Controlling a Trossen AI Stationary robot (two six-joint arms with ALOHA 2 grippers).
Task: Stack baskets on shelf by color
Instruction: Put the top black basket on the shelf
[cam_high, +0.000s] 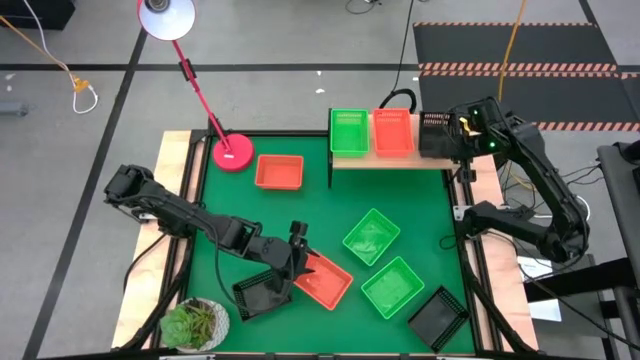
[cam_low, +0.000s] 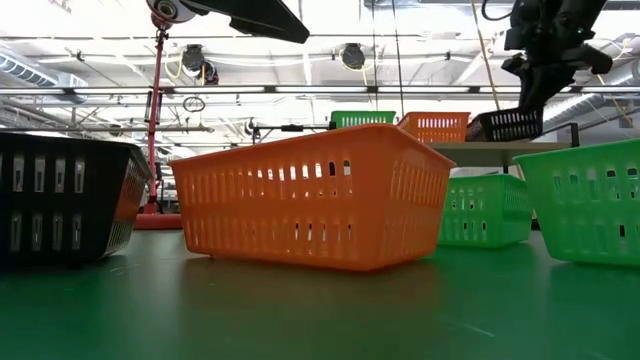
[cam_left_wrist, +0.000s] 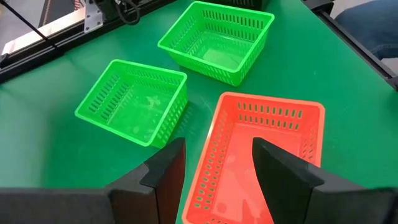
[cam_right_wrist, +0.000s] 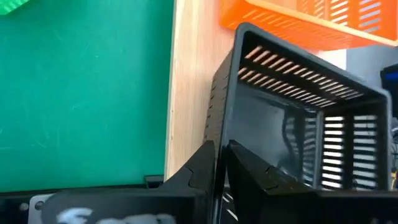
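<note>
Three baskets sit side by side on the shelf (cam_high: 390, 160) at upper centre: green (cam_high: 349, 132), orange (cam_high: 392, 132) and black (cam_high: 436, 135). The right claw (cam_right_wrist: 219, 163) straddles the black one's wall, just loosening its grip. Six baskets remain on the bench (cam_high: 430, 205), so no stacking shows yet. The left claw (cam_left_wrist: 214, 177) hangs released over an orange basket (cam_left_wrist: 258, 158) at lower centre. A black basket (cam_high: 262, 293) is partly hidden beneath that arm.

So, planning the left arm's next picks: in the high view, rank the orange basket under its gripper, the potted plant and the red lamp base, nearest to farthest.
1. Orange slotted plastic basket, beside the fingers.
2. Potted plant, front-left corner.
3. Round red lamp base, back-left.
</note>
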